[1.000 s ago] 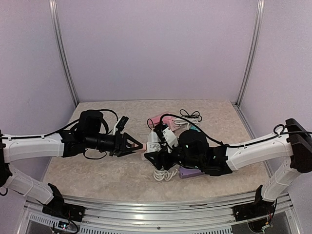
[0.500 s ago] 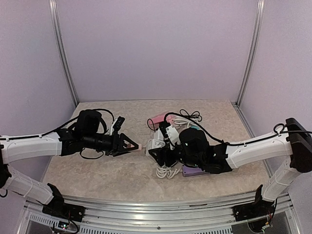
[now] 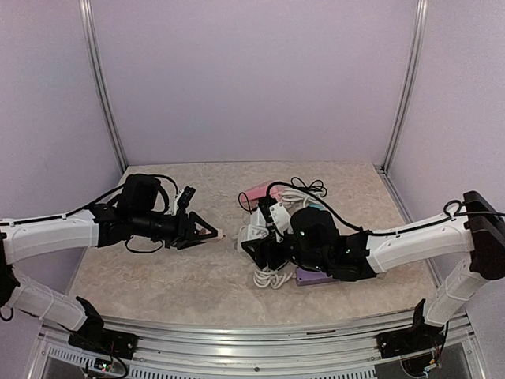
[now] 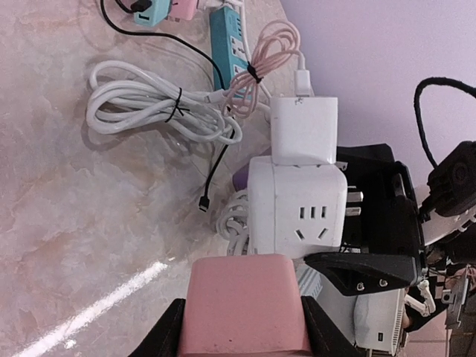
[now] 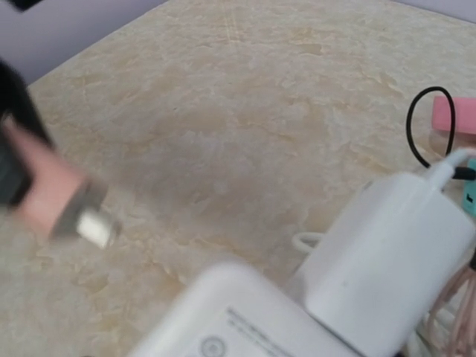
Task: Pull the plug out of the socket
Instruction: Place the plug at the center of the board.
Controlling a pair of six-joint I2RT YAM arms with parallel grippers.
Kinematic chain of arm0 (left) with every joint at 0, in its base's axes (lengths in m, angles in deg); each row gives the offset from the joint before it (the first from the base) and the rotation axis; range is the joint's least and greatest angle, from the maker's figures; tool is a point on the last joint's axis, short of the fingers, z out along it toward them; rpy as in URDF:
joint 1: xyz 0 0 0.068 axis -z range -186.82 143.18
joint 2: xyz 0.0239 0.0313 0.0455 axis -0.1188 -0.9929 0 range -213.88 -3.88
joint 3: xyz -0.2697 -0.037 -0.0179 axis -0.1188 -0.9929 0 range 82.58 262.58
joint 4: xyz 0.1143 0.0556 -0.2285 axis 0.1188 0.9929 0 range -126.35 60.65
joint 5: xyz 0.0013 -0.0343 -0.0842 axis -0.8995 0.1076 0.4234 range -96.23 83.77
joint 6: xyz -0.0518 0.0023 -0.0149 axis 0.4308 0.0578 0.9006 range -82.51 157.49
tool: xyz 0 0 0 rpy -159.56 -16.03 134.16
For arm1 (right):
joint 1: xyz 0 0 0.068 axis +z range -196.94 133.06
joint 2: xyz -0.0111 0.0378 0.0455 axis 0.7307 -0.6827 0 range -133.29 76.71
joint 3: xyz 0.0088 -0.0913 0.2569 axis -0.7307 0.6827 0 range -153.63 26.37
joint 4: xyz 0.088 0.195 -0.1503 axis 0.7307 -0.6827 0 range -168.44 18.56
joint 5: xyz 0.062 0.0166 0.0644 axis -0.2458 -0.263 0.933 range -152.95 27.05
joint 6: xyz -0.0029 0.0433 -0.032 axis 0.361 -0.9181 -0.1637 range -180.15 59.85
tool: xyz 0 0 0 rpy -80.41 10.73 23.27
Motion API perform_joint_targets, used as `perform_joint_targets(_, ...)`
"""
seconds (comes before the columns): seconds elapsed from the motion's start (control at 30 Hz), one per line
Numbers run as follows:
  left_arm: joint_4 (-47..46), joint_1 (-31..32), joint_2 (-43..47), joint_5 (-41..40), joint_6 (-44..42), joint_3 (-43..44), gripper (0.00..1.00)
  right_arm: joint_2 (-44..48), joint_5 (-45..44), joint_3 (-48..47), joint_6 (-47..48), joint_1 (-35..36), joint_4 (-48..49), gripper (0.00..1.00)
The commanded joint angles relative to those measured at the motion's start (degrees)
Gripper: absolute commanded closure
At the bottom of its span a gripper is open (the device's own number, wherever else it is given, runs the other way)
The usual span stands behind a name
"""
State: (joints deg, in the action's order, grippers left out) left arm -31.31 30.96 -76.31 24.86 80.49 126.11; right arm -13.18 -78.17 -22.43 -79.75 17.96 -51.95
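Tabletop (image 3: pixel 158 272), marbled beige, carries two arms. The right gripper (image 3: pixel 254 242) is clenched on one white cube socket (image 3: pixel 251 230). The left gripper (image 3: pixel 207 234) is clenched on one pink plug (image 3: pixel 223 235), held apart from the socket with a gap between them.

The left wrist view alone resolves the clutter behind the socket:
- one white cable (image 4: pixel 149 104), coiled and tied;
- one teal power strip (image 4: pixel 227 44);
- one pink cable (image 4: pixel 271 52), coiled and tied;
- one white charger (image 4: pixel 303 130) seated against the cube.

It also shows outlet slots on the cube's near face.

The right wrist view alone shows the plug's metal pins (image 5: pixel 93 223), blurred and pointing toward the socket, and grey print (image 5: pixel 223 338) on the cube, too blurred to read.
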Motion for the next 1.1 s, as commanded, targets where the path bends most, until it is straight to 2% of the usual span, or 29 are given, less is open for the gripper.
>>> perform_joint_targets(0.0, 7.78, -6.19, 0.43, 1.87, -3.93, 4.88, 0.89, 4.89, -0.58, -1.4, 0.61, -0.27, 2.0, 1.0)
perform_joint_targets(0.2, 22.74, -15.6, -7.88, 6.12, -16.04, 16.7, 0.88, 7.54, -1.37, -1.13, 0.95, -0.29, 0.0, 1.0)
perform_joint_targets(0.27, 25.03, -18.0, -11.53, 7.65, -19.24, 21.07, 0.88, 8.14, -1.56, -0.87, 1.13, -0.3, -0.17, 1.0)
perform_joint_targets(0.43, 24.8, -22.31, -21.33, 9.96, -21.34, 28.62, 0.88, 8.57, -1.31, 0.16, 0.97, -0.24, 0.74, 1.0)
perform_joint_targets(0.73, 24.53, -23.15, -38.32, 9.59, -22.34, 41.46, 0.88, 7.91, -0.32, 0.47, 0.69, -0.3, 1.34, 1.0)
perform_joint_targets(0.87, 24.6, -23.86, -43.44, 9.09, -22.37, 43.82, 0.84, 7.87, -0.58, 0.66, 0.46, -0.25, 1.08, 1.0)
perform_joint_targets(1.07, 24.77, -24.67, -47.71, 7.77, -23.0, 43.31, 0.84, 7.59, -0.75, 0.91, 0.33, -0.24, 0.96, 1.0)
